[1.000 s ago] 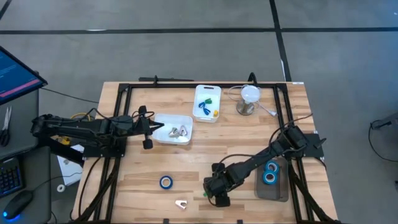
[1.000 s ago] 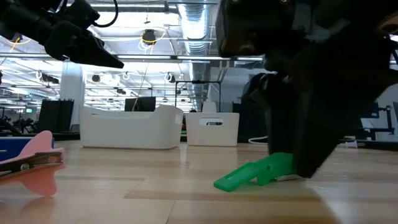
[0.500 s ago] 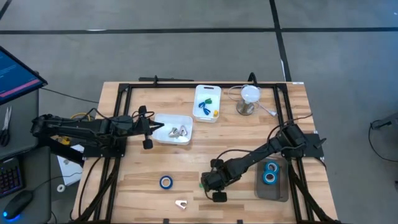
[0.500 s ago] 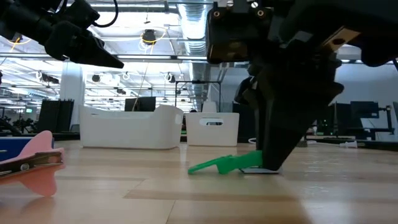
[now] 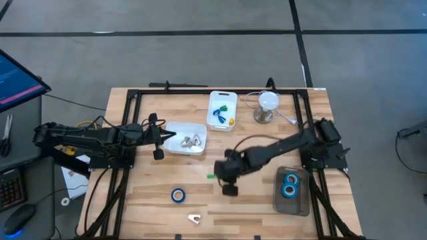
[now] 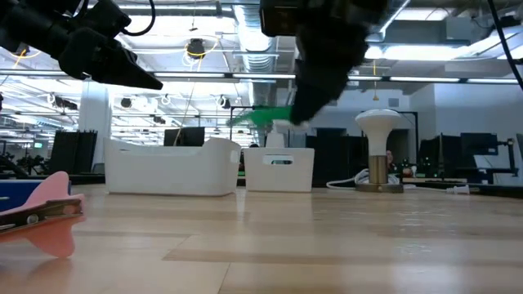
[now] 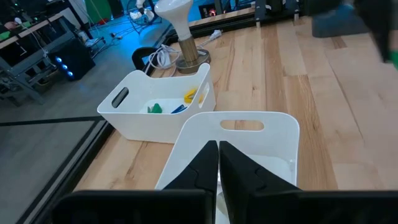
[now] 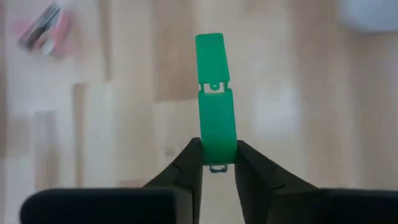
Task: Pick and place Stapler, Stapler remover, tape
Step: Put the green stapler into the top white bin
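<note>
My right gripper [image 8: 216, 155] is shut on a green stapler [image 8: 214, 99] and holds it above the middle of the table [image 5: 211, 177]. My left gripper [image 7: 217, 155] hovers shut over a white tub [image 5: 187, 138] holding metal staple removers. One blue tape roll [image 5: 177, 195] lies flat near the front. A pink staple remover [image 5: 194, 218] rests at the front edge and shows close up in the low view [image 6: 45, 216]. Two more tape rolls lie in a grey tray [image 5: 291, 189]. My right gripper pinches the stapler's near end [image 8: 216, 149] between its two fingers [image 8: 189, 158], one on each long side. The fingers point steeply down across the stapler, which juts out past their tips toward the table's left. The stapler [image 6: 261, 117] hangs roughly level, lifted clear of the table.
A second white tub [image 5: 223, 110] with green, blue and yellow staplers stands at the far middle. Beside it to the right is a white lamp [image 5: 267, 107] with a cord. A black frame runs along the table's edges.
My right gripper has risen and moved toward the table's far edge and a little left. The green stapler, which lay on the table a second ago, has come up with it and now hangs clear of the wood.
</note>
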Robot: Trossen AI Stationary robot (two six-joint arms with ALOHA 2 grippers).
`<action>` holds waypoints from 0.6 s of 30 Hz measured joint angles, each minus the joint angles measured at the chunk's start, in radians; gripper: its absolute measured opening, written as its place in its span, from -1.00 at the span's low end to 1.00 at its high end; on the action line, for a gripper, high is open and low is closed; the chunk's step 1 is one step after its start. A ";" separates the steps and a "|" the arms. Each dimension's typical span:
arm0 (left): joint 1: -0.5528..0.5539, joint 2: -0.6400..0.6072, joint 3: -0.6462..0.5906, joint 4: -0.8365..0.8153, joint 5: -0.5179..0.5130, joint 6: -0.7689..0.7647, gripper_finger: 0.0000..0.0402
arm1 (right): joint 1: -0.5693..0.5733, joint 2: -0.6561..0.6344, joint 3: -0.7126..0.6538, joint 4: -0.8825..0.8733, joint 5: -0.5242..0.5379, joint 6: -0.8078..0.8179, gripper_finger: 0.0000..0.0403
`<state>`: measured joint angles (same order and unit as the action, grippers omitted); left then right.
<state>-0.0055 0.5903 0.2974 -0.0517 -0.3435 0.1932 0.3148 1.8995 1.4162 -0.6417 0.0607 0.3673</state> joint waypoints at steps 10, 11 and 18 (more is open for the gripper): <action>0.000 0.000 0.000 0.000 0.000 0.000 -0.96 | -0.208 -0.171 0.000 -0.087 0.062 -0.046 -0.71; 0.000 0.000 0.000 0.000 0.000 0.000 -0.96 | -0.232 -0.181 0.000 -0.086 0.070 -0.053 -0.71; 0.000 0.000 0.000 0.000 0.000 0.000 -0.96 | -0.395 -0.199 0.000 -0.087 0.071 -0.090 -0.71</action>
<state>-0.0054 0.5900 0.2974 -0.0520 -0.3435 0.1932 -0.0805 1.7007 1.4162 -0.7290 0.1322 0.2771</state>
